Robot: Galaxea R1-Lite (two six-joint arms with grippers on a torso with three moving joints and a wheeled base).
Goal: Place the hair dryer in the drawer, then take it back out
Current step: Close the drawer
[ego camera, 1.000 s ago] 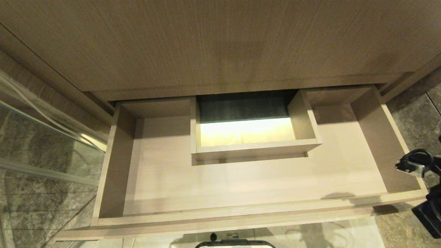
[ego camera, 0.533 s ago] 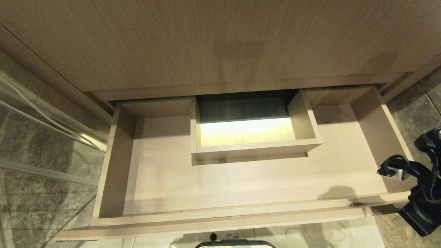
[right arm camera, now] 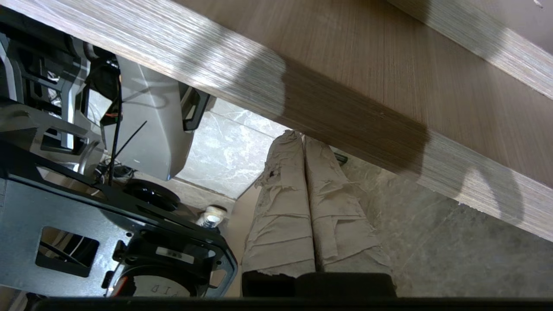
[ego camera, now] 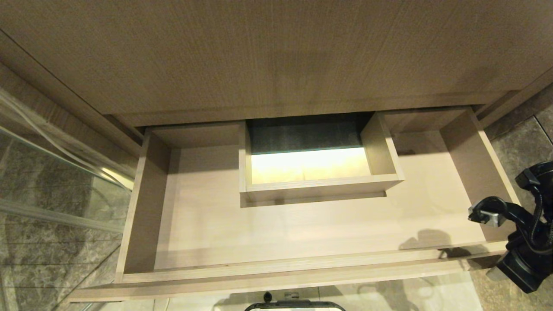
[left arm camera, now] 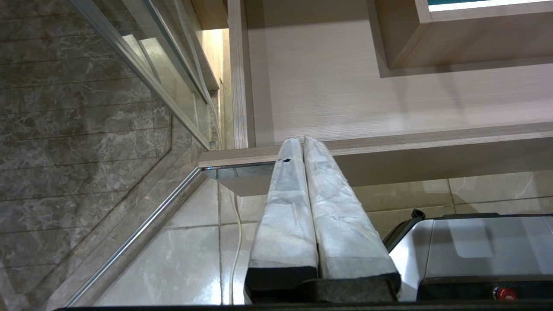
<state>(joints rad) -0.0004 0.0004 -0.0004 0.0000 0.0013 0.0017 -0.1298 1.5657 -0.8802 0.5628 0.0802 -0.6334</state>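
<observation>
Hair dryer: in none of the views. Drawer [ego camera: 302, 233] pulled fully out, floor bare, boxed cut-out [ego camera: 315, 172] at mid-rear. Right gripper [right arm camera: 304, 140], tape-wrapped fingers pressed together and holding nothing, sits low outside the drawer's front right corner, tips just beside the underside of the front board. Its arm [ego camera: 525, 242] shows at the right edge of the head view, over stone floor tiles [ego camera: 514, 142]. Left gripper [left arm camera: 302, 140] also closed and empty, below the front edge near the left corner, beside a glass panel [left arm camera: 173, 99].
</observation>
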